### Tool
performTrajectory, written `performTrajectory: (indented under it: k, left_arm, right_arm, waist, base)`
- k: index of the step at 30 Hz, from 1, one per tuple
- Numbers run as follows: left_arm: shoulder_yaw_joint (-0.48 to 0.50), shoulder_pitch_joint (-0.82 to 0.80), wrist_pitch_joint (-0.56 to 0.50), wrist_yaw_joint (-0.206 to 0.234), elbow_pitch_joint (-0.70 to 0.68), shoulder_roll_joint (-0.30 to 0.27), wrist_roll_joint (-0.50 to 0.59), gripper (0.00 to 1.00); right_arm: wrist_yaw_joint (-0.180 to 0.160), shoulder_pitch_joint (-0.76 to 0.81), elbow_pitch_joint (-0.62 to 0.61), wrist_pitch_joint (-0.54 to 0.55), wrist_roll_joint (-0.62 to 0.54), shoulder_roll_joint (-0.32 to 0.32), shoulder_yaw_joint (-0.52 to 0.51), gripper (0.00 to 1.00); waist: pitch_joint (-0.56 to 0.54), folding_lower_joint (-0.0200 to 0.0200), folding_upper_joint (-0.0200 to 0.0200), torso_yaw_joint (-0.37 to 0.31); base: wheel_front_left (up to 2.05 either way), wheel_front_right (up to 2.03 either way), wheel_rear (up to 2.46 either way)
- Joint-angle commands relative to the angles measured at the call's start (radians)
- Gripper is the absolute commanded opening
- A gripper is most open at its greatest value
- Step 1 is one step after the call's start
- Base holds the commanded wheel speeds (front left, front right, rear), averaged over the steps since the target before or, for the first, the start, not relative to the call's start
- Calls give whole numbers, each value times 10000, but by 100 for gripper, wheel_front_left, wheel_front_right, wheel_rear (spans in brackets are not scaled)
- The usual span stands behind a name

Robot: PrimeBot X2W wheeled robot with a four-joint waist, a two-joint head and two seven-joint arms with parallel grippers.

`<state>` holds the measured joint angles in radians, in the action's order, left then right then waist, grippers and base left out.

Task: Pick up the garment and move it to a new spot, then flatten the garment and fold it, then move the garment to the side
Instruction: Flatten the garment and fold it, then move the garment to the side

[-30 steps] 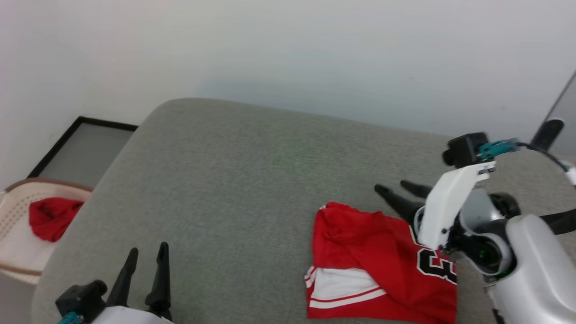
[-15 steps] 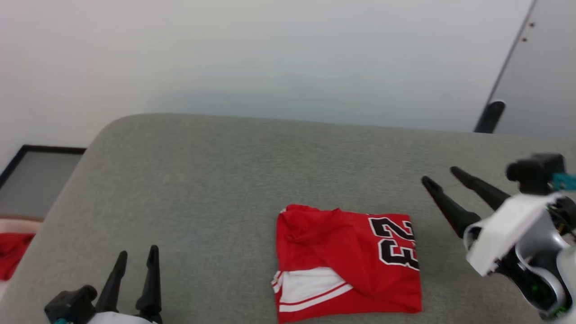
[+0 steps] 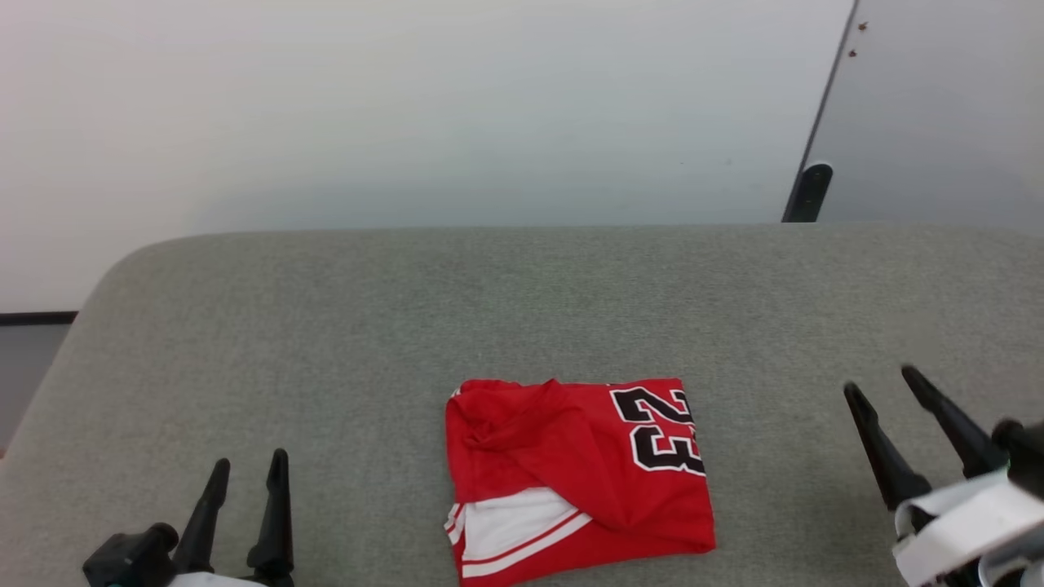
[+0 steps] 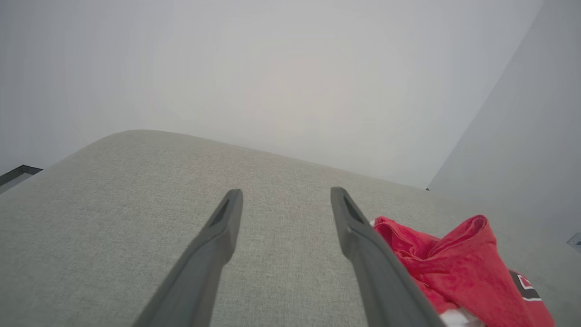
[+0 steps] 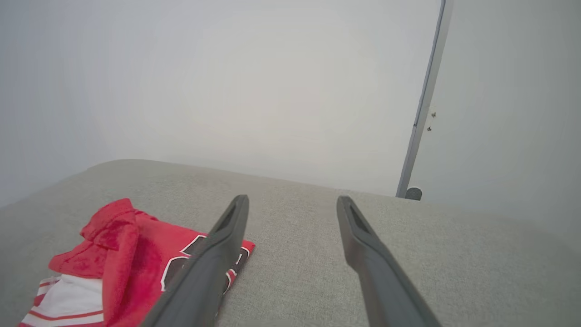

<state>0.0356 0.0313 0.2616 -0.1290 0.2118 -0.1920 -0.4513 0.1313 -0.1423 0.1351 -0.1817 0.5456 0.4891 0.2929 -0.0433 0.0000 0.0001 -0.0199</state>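
The left end effector (image 3: 249,461) hangs low at the near left, its fingers apart and empty, pointing across the grey cushion (image 3: 408,310). The right end effector (image 3: 879,381), equally spread, leans leftward at the near right. Between them, touching neither, lies the folded shirt (image 3: 571,465). From above its 23 reads plainly, while the wrist cameras, looking low along the fingers, show one end rumpled and humped up.

grey cushion (image 3: 522,310), white wall (image 3: 408,106) (grey panel (image 3: 938,106) beside)
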Motion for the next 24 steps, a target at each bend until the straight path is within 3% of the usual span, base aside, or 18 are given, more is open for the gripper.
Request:
performTrajectory:
  k: [1, 16, 24]
  left_arm:
    - [52, 170, 23, -25, -75, 7, 128, 100]
    - [-10, 235, 24, -28, -261, 35, 443, 100]
    - [219, 56, 24, -29, -182, 33, 480, 100]
  right_arm:
    - [-12, 260, 197, -251, -193, -134, -206, 100]
    - [-12, 679, 670, -656, -428, -540, -678, 100]
    - [-12, 545, 691, -573, -505, -578, -421, 100]
  waist:
    - [-4, 0, -1, -112]
    - [78, 0, -1, -163]
    - [32, 0, -1, 413]
  base:
    - [0, 0, 0]
    - [0, 0, 0]
    - [0, 0, 0]
